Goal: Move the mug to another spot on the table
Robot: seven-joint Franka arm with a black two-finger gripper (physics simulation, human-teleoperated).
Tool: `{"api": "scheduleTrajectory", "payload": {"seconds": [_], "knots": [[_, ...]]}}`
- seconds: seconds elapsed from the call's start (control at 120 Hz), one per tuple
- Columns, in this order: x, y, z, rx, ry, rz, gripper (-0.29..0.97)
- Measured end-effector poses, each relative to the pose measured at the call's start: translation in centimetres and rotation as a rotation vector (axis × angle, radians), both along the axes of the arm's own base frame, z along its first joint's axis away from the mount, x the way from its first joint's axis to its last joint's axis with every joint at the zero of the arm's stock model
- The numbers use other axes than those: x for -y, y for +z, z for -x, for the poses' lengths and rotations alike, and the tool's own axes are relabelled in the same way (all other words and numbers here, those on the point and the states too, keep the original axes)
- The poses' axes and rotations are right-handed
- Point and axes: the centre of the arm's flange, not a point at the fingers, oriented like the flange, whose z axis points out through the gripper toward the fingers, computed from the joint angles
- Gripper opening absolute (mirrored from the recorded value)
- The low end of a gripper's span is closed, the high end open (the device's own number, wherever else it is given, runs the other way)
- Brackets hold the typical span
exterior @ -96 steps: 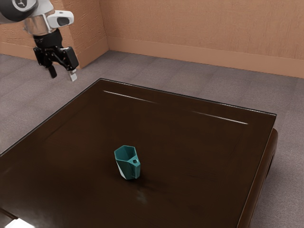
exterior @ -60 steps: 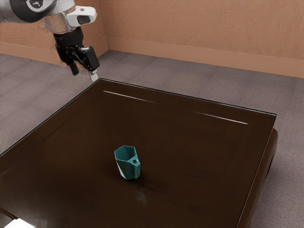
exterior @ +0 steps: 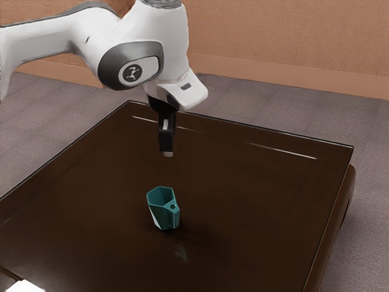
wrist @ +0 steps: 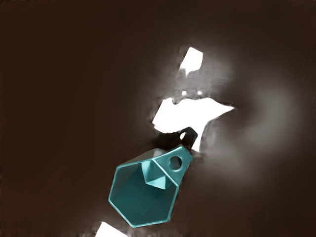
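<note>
gripper (exterior: 166,152) over mug (exterior: 163,208): approach step.
gripper hangs above the mug, well apart from it, carrying nothing; whether it is spread or pressed together cannot be told from this angle. judged step: approach, grasp not yet made. next move calls for a descent aligned with the mug's rim or handle. mug is teal, faceted, upright and open-topped, with a small pierced handle. it stands near the middle of the dark table (exterior: 261,194).

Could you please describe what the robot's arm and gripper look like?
The arm is glossy white with rounded links; a grey joint cap bears a small white emblem. The gripper is slim and black with a pale tip, mounted on a white hand housing.
</note>
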Motion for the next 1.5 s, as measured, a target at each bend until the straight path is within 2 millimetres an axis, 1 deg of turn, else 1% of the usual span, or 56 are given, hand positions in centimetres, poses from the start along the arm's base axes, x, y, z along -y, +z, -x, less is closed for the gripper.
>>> {"api": "scheduleTrajectory", "payload": {"seconds": [0.042,0.075,0.133,0.183,0.242,0.275,0.308,0.358,0.433,0.533,0.6,0.658,0.858,0.975,1.075,1.133,1.275,1.375,1.5], "knots": [[0.1,-1.5,0.7,-0.025,-0.074,-0.041,0.65],[-0.9,-2.5,1.0,-0.042,-0.106,-0.070,0.65],[-3.0,-4.2,0.6,-0.070,-0.150,-0.130,0.66],[-3.7,-5.3,0.1,-0.085,-0.209,-0.188,0.66],[-3.6,-6.2,-0.5,-0.099,-0.286,-0.245,0.66],[-3.3,-6.3,-0.9,-0.100,-0.329,-0.273,0.66],[-3.0,-6.9,-1.4,-0.110,-0.373,-0.301,0.66],[-2.4,-8.1,-2.4,-0.132,-0.436,-0.336,0.65],[-2.0,-10.1,-3.1,-0.176,-0.513,-0.373,0.65],[-2.5,-13.1,-4.0,-0.245,-0.567,-0.393,0.65],[-2.9,-14.6,-4.4,-0.273,-0.588,-0.392,0.65],[-2.4,-15.9,-4.3,-0.291,-0.610,-0.386,0.65],[-0.1,-19.5,-3.1,-0.304,-0.636,-0.326,0.65],[0.3,-21.2,-2.5,-0.274,-0.618,-0.296,0.65],[0.2,-22.9,-1.9,-0.248,-0.589,-0.274,0.65],[-0.2,-24.0,-1.6,-0.236,-0.562,-0.263,0.65],[-0.4,-25.8,-1.9,-0.190,-0.517,-0.242,0.64],[-0.6,-26.8,-2.2,-0.168,-0.497,-0.243,0.58],[-0.3,-27.6,-2.2,-0.154,-0.490,-0.242,0.51]]}}
